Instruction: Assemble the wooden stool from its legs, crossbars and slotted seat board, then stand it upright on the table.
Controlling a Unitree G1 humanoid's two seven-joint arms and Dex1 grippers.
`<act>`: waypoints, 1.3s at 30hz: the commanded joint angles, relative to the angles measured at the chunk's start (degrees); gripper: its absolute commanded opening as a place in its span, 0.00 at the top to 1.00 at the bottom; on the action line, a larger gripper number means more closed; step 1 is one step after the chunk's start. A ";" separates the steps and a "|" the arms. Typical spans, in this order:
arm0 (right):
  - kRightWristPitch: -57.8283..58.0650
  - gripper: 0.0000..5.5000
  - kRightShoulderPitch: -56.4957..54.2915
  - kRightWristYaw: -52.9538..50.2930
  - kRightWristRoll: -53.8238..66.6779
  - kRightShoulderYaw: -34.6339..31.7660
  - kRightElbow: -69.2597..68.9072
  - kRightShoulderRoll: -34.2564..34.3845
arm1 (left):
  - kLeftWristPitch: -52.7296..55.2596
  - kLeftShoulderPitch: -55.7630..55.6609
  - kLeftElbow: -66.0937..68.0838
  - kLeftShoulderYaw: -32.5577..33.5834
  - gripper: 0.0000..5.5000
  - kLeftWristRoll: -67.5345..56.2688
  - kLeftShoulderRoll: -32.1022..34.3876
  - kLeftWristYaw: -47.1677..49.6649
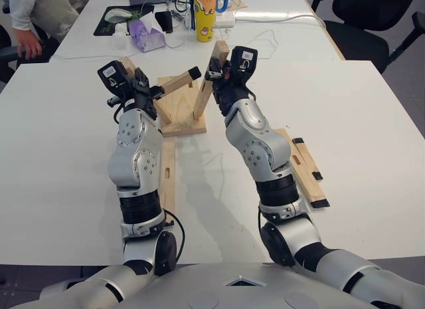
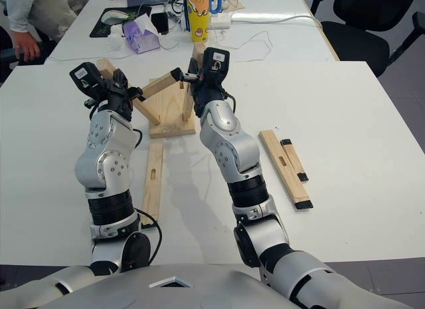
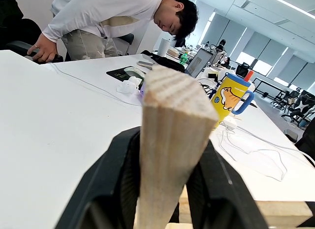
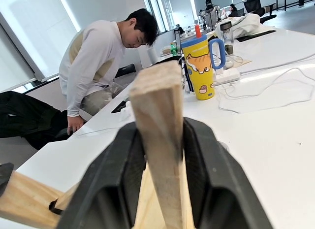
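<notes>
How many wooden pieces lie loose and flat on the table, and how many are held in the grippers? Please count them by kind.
Long slotted slats, loose: 2
Short bar with black ends, loose: 1
Legs held: 2, one leg in the left gripper, the other leg in the right gripper
Total: 5

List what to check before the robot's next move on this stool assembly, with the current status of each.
1. Grip of left gripper on left leg: ok.
2. Grip of right gripper on right leg: ok.
3. Seating of both legs in the seat board: cannot tell, joints unclear.
4. Joint of black-tipped bar between the legs: cannot tell.
5. Spare slotted bar and two bars lying flat on the table: ok.
6. Assembly finished and standing upright: not ok.
</notes>
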 commanded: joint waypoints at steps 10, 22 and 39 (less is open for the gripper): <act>9.14 0.65 4.40 3.57 6.14 1.17 14.72 13.49 | -1.19 -1.62 0.77 3.33 0.80 -8.16 -4.86 -1.76; 12.99 0.45 4.05 1.90 7.71 0.14 10.43 8.31 | -1.30 -2.02 1.73 1.69 0.81 -7.86 -2.16 -1.20; 28.42 0.45 8.02 1.73 7.11 -7.47 -8.36 -1.31 | 2.45 -3.77 2.17 -6.47 0.81 0.25 1.35 -3.37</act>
